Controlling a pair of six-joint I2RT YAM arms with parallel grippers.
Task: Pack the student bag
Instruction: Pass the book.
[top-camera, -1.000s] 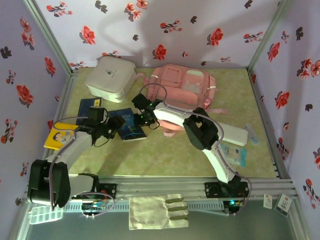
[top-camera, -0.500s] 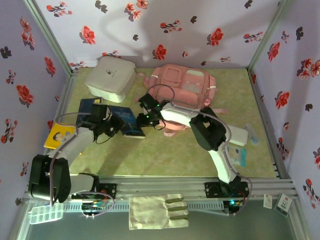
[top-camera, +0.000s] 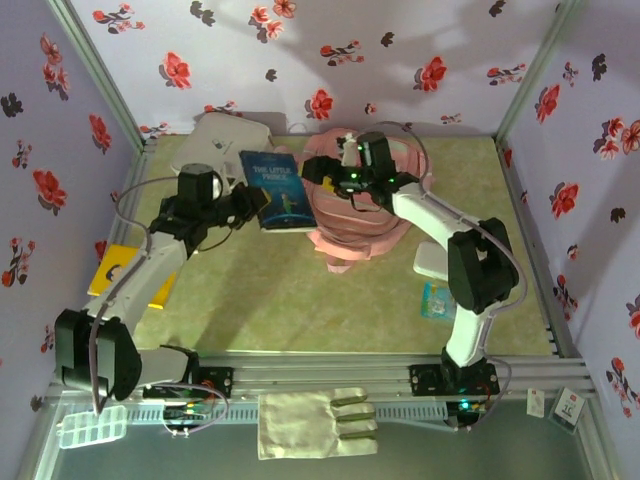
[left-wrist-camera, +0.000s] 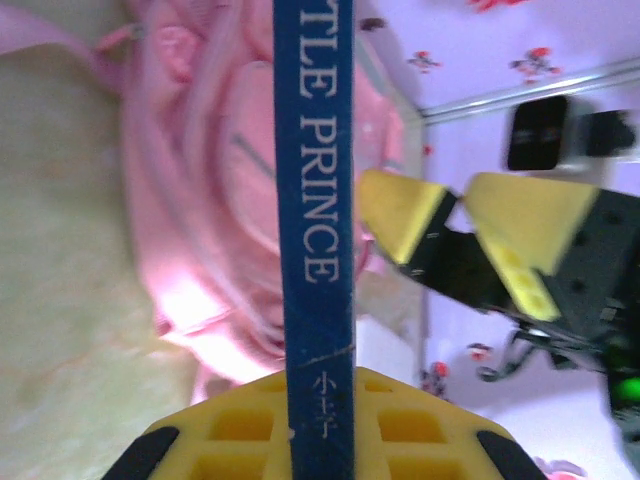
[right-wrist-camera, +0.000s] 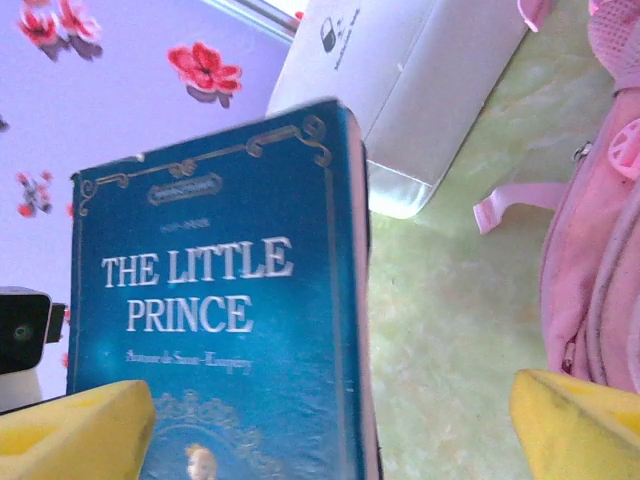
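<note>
The student bag (top-camera: 370, 225) is a pink backpack lying at the back middle of the table. A blue book titled The Little Prince (top-camera: 280, 188) is held up in the air just left of it. My left gripper (top-camera: 248, 205) is shut on the book's left edge, with the spine (left-wrist-camera: 315, 200) standing up between the yellow pads (left-wrist-camera: 220, 440). My right gripper (top-camera: 325, 172) hovers over the bag's left side, open wide. Its yellow fingers (left-wrist-camera: 400, 225) stand just right of the book, apart from it. The right wrist view has the book's cover (right-wrist-camera: 215, 320) ahead and the bag (right-wrist-camera: 600, 250) at right.
A white rounded box (top-camera: 215, 140) sits at the back left, partly behind the book, and shows again (right-wrist-camera: 410, 90) past it. A yellow book (top-camera: 125, 275) lies at the left edge. A white case (top-camera: 435, 262) and a teal packet (top-camera: 438, 300) lie at right.
The left gripper closed on the book and lifted it off the table, up and back toward the bag. The right gripper opened, left the book and swung back over the bag.
</note>
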